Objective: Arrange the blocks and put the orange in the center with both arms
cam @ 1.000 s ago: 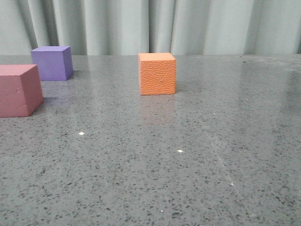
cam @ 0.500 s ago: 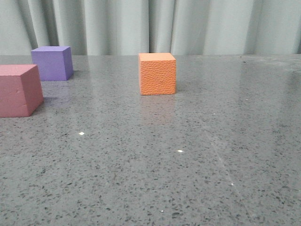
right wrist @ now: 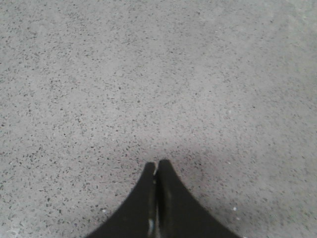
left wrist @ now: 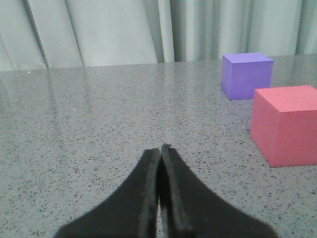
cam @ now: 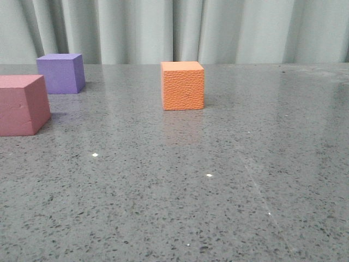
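The orange cube (cam: 182, 85) with a pebbled face stands near the middle of the grey table. The purple cube (cam: 61, 73) stands at the far left, and the pinkish-red cube (cam: 22, 105) sits nearer at the left edge. Neither gripper shows in the front view. In the left wrist view my left gripper (left wrist: 160, 148) is shut and empty over bare table, with the pinkish-red cube (left wrist: 287, 125) and the purple cube (left wrist: 246, 75) off to one side of it. In the right wrist view my right gripper (right wrist: 156, 164) is shut and empty above bare table.
The speckled grey stone table (cam: 218, 180) stretches across the view. A pale curtain (cam: 174, 30) hangs behind its far edge and also shows in the left wrist view (left wrist: 99, 32).
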`<move>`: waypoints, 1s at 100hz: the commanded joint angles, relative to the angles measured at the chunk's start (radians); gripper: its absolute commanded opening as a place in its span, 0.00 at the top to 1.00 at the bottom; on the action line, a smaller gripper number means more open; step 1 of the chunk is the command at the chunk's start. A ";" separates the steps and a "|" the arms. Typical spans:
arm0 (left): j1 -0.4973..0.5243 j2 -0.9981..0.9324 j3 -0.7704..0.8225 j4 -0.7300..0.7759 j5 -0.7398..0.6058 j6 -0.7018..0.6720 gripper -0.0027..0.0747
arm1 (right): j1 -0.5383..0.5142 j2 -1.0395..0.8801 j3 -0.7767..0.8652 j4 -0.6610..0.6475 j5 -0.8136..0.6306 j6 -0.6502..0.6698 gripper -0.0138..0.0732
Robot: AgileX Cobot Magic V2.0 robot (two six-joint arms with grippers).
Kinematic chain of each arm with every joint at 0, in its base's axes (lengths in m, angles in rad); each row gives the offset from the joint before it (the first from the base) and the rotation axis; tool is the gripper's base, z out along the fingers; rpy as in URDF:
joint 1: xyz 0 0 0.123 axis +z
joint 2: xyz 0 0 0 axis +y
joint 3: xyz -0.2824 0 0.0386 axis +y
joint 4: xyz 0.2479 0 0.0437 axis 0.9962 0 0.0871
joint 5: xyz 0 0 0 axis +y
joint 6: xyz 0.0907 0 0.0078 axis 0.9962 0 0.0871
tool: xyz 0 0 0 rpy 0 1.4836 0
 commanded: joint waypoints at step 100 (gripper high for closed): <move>0.001 -0.032 0.055 -0.008 -0.077 -0.009 0.98 | -0.261 -0.785 0.767 0.496 -0.860 -0.377 0.91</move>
